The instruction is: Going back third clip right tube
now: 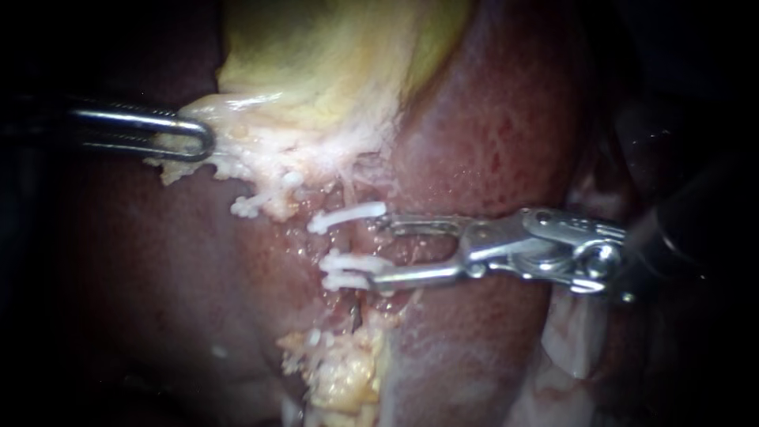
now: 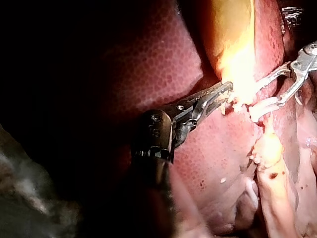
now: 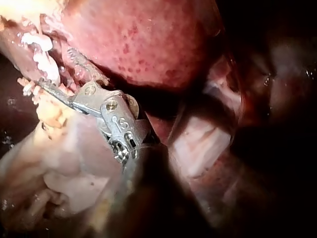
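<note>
So the tube (image 1: 348, 239) runs down the middle of the endoscope view, between the gallbladder (image 1: 340, 63) above and a lump of yellow fat (image 1: 344, 375) below. It carries three white clips (image 1: 352, 261) — one up top, two stacked close just under it. Can't tell which one counts as the third.

The right end effector (image 1: 379, 251) is spread wide and empty, with its tips right at the clips. The upper tip sits just beside the end of the top one, the lower tip touches the bottom one, and the middle one lies in the gap. The left end effector (image 1: 186, 136) is pressed together, pinching the pale fringe of the gallbladder well off to the side. That looks like it holds the tube stretched.

My read: the clips are on, so the job now is getting the right end effector out without wrecking anything. How I'd do it — leave it spread, don't close until the tips are clear of all three clips, and pull straight back along the shaft's own line. Any sideways sweep and a tip could hook a clip and drag it off, or tear the tube. The liver (image 1: 490, 119) sits right by the shaft, so no dipping into it. The left side should hold its pull as is, no slack and no extra tug
</note>
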Controlling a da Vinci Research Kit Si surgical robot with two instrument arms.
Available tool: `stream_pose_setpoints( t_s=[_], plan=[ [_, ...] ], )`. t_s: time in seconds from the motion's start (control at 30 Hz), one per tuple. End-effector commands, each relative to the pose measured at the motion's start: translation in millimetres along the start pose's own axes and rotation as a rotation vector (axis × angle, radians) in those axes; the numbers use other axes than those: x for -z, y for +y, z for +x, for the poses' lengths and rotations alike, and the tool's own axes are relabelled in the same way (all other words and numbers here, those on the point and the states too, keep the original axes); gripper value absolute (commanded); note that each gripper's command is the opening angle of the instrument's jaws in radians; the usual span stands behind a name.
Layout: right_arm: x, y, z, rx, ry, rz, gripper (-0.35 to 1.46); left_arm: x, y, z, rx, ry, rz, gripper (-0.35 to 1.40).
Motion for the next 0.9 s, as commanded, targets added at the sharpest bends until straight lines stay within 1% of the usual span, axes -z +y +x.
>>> stream_pose_setpoints(
  t_s=[0.03, 0.17, 0.23, 0.37, 0.5, 0.6, 0.67, 0.8, 0.9],
  plan=[
    [0.5, -0.1, 0.0, 0.036, 0.0, 0.004, 0.5, 0.0, 0.0, 0.0, 0.0, 0.0, 0.0, -0.35],
    [2.4, -0.3, -0.2, 0.131, 0.0, 0.014, 0.5, 0.1, 0.0, -0.1, -0.001, 0.0, 0.0, -0.35],
    [3.2, -0.3, -0.1, 0.16, 0.0, 0.018, 0.5, 0.1, 0.0, -0.1, -0.001, 0.0, 0.0, -0.35],
    [5.2, -0.3, 0.5, 0.202, 0.001, 0.026, 0.5, 0.1, 0.0, -0.1, -0.001, 0.0, 0.0, -0.35],
    [6.8, -0.1, 1.5, 0.242, -0.009, 0.029, 0.5, 0.0, 0.0, -0.1, -0.001, 0.0, 0.0, -0.35],
    [7.5, 0.0, 1.9, 0.27, -0.034, 0.031, 0.5, -0.1, 0.0, -0.1, -0.001, 0.0, 0.001, -0.35],
    [7.8, -0.1, 2.0, 0.284, -0.064, 0.032, 0.5, -0.1, 0.0, -0.2, -0.001, 0.001, 0.002, -0.35],
    [8.2, -0.3, 2.0, 0.315, -0.137, 0.036, 0.5, -0.6, -0.3, -0.6, -0.004, 0.002, 0.004, -0.35],
    [8.3, -0.4, 1.9, 0.322, -0.143, 0.037, 0.5, -1.3, -0.6, -1.0, -0.006, 0.003, 0.007, -0.35]
  ],
)
